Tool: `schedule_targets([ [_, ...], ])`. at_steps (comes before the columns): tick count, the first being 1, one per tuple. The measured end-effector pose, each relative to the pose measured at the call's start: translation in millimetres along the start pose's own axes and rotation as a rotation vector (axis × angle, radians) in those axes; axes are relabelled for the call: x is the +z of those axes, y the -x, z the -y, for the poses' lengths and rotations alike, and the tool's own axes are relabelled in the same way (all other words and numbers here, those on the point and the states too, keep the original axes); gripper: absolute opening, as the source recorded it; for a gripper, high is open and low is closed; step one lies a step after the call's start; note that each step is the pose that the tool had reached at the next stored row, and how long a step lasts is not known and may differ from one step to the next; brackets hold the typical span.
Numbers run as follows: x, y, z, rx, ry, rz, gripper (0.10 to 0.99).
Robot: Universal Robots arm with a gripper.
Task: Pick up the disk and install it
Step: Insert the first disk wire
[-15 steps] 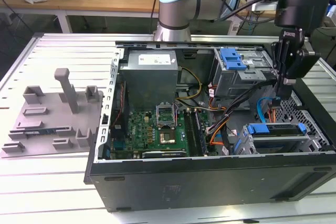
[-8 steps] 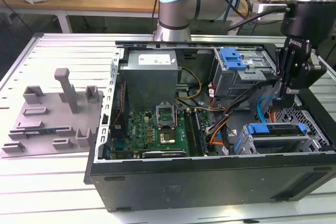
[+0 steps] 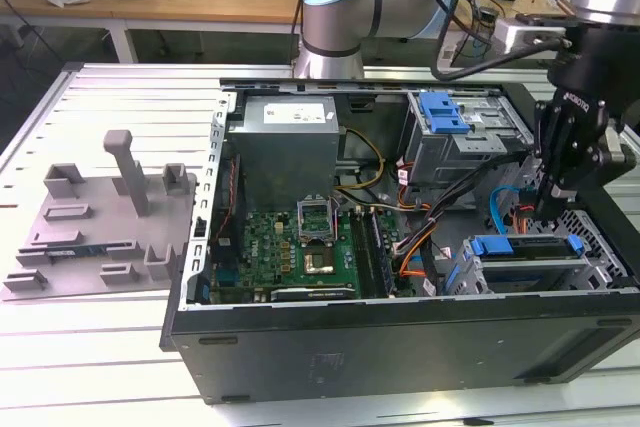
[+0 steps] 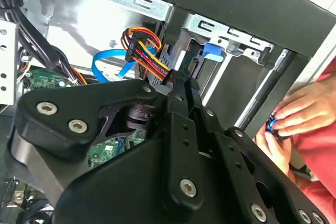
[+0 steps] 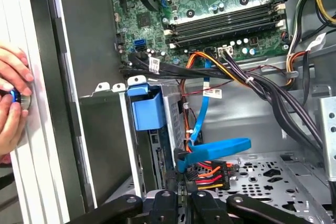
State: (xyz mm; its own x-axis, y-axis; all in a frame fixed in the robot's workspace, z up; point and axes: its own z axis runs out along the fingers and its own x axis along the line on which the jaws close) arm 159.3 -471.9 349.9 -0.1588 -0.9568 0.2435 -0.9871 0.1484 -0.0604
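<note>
The disk [image 3: 528,248], silver with a blue bracket, lies flat in the drive bay at the case's front corner, on the exterior view's right. In the first wrist view its blue bracket tab [image 5: 146,109] sticks out of the bay, and the same tab [image 4: 212,51] shows in the second wrist view. My black gripper [image 3: 549,209] hangs just above the disk's rear end. Its fingers are nearly shut, with the tips [image 4: 180,83] by the orange-red-yellow power plug [image 5: 208,174] and the blue data cable [image 5: 215,148]. Something thin seems to be held between them.
The open computer case [image 3: 400,332] lies on a slatted metal table, with the motherboard [image 3: 300,247], grey power supply [image 3: 285,142] and an upper cage with a blue latch [image 3: 443,112]. A grey fixture [image 3: 100,217] sits on the exterior view's left. A person's hands [image 5: 10,98] hold something small and blue outside the case wall.
</note>
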Motion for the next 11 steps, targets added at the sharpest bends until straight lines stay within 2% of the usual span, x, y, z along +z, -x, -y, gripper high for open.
schedule_targets([
  [4, 1.3, -4.7, 1.9, -0.003, 0.004, 0.0276, 0.169],
  [11, 1.5, -7.1, 3.1, -0.032, 0.013, 0.0286, 0.169],
])
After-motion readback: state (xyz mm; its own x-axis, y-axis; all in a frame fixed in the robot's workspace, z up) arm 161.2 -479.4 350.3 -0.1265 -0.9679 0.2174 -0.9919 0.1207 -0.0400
